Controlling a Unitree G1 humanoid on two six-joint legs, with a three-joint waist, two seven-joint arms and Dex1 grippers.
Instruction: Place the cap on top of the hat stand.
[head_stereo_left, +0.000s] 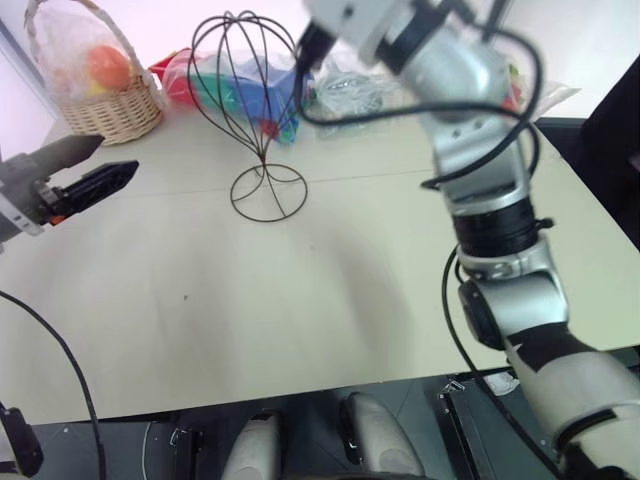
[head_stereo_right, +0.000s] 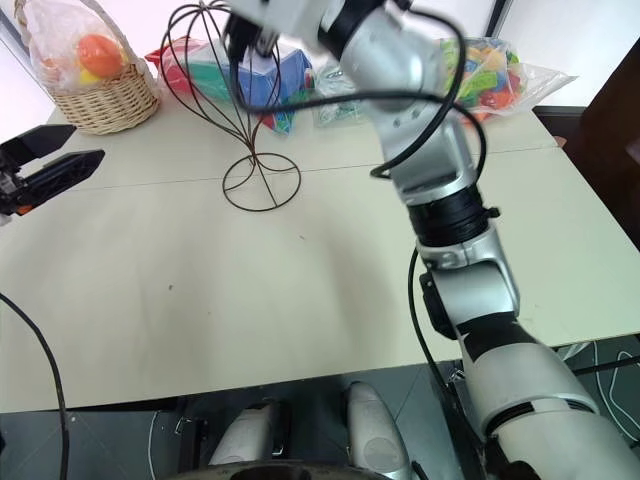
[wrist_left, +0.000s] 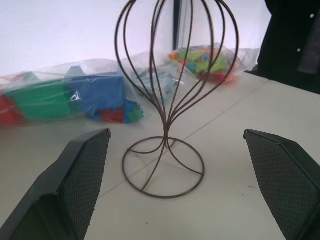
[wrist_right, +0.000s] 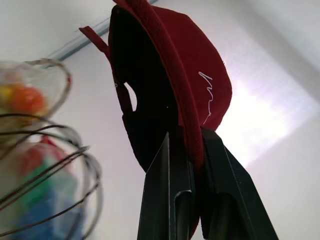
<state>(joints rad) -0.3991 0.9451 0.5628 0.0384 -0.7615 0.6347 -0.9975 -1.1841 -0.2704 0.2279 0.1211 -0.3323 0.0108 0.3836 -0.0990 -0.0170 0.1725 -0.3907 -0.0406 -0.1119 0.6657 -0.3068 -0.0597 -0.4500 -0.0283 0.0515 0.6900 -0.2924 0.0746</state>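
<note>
The dark red cap (wrist_right: 170, 75) is held crown-up in my right gripper (wrist_right: 185, 135), whose two black fingers are shut on the brim. A white embroidered logo (wrist_right: 207, 95) and the back strap (wrist_right: 95, 40) show. In the right wrist view the hat stand's wire cage head (wrist_right: 55, 165) lies just below and beside the cap. The hat stand (head_stereo_left: 250, 110) stands upright on the table, with its round loop base (head_stereo_left: 268, 192) flat. My right arm reaches over the top of the stand. My left gripper (head_stereo_left: 118, 156) hovers open to the stand's left, pointing at its stem (wrist_left: 166, 125).
The beige table (head_stereo_left: 300, 320) carries a wicker basket (head_stereo_left: 100, 110) with an orange ball at the back left. Plastic bags of coloured toys (head_stereo_left: 240, 85) (head_stereo_right: 480, 65) lie behind the stand. A black cable (head_stereo_left: 400, 115) loops around my right arm.
</note>
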